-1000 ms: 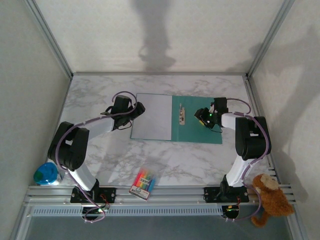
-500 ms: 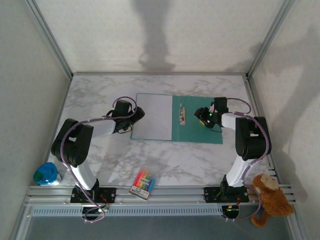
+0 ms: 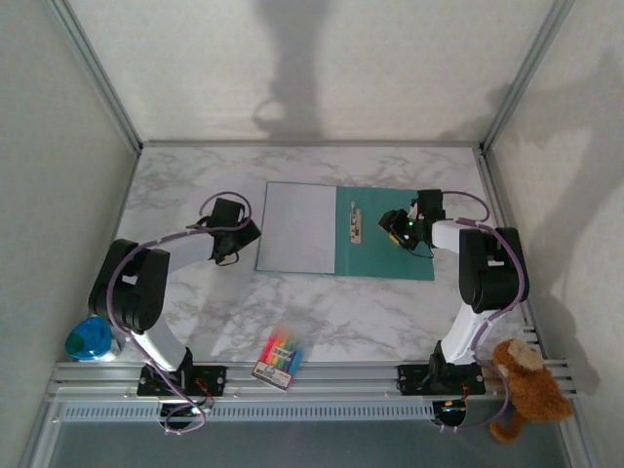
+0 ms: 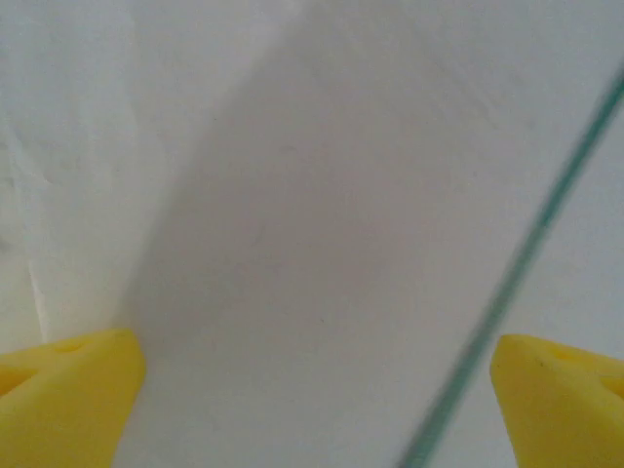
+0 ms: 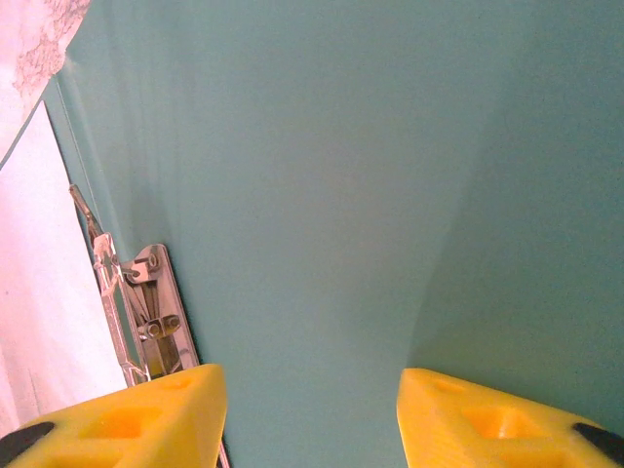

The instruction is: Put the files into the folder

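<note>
From above, you have the folder lying open on the marble tabletop, about mid-way across. Its left half is covered by the files, squared up on that cover. The right half is bare teal, and the metal clip sits just right of the spine. Your left arm reaches in from the left, and its tip is just beside the folder's left edge, over the marble. Your right arm bends in from the right, with its tip low over the bare teal cover, right of the clip. A packet of coloured pens lies near the front edge, well apart from the folder. A blue item sits at the front left and a teddy bear at the front right.

In your left wrist view, the left fingers stand wide apart with nothing between them. A thin teal edge of the folder slants across the pale surface ahead. The view is too blurred to tell sheet from tabletop there.

In your right wrist view, the right fingers are also parted and hold nothing, with bare teal cover showing between them. The clip lies just ahead of the left-hand finger, and the white sheets are beyond it at the left edge.
</note>
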`<state>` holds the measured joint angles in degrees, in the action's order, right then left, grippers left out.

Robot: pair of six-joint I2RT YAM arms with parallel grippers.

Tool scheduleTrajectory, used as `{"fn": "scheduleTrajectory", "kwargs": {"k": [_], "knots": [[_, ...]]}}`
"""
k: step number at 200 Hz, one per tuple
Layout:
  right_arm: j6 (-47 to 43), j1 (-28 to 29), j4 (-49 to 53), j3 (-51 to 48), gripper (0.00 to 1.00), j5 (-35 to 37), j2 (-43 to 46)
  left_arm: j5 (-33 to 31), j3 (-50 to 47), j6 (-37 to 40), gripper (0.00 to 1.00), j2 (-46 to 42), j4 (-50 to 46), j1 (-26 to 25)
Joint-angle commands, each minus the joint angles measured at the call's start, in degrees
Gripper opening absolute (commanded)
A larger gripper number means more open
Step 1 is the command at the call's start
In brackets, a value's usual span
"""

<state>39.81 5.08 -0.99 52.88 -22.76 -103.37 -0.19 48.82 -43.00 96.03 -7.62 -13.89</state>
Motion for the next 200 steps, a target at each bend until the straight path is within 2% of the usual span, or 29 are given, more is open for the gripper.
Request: {"fn": "scheduleTrajectory", "kwargs": {"k": [1,23,57,90,114,156,200], "knots": [[-0.61,-0.56,2.60,-0.68,0.50,0.82,0.28,-6.38,-4.29,2.41,0.94,-0.49,-12.41,3.04],[-0.54,-0.54,2.55,-0.76,0.50,0.70,0.45,-9.40,-6.78,3.41,0.94,-3.31,-14.51,6.75],[-0.26,-0.52,1.81,-1.20,0.51,0.07,0.81,-10.16,-7.97,4.62,0.94,-10.39,-16.29,11.12],[-0.34,-0.58,1.09,-1.54,0.50,-0.47,1.33,-4.19,-7.97,5.11,0.94,-18.05,-12.33,11.17],[-0.58,-0.58,0.47,-1.96,0.51,-0.45,2.18,1.59,-8.03,5.38,0.93,-20.04,-7.22,10.99],[-0.26,-0.52,-1.37,-3.02,0.52,-0.92,3.00,6.34,-4.10,6.43,0.93,-16.41,-1.16,10.95],[0.46,-0.48,-2.61,-3.36,0.52,-1.81,2.57,9.31,1.76,6.82,0.90,-7.13,3.97,10.92]]}}
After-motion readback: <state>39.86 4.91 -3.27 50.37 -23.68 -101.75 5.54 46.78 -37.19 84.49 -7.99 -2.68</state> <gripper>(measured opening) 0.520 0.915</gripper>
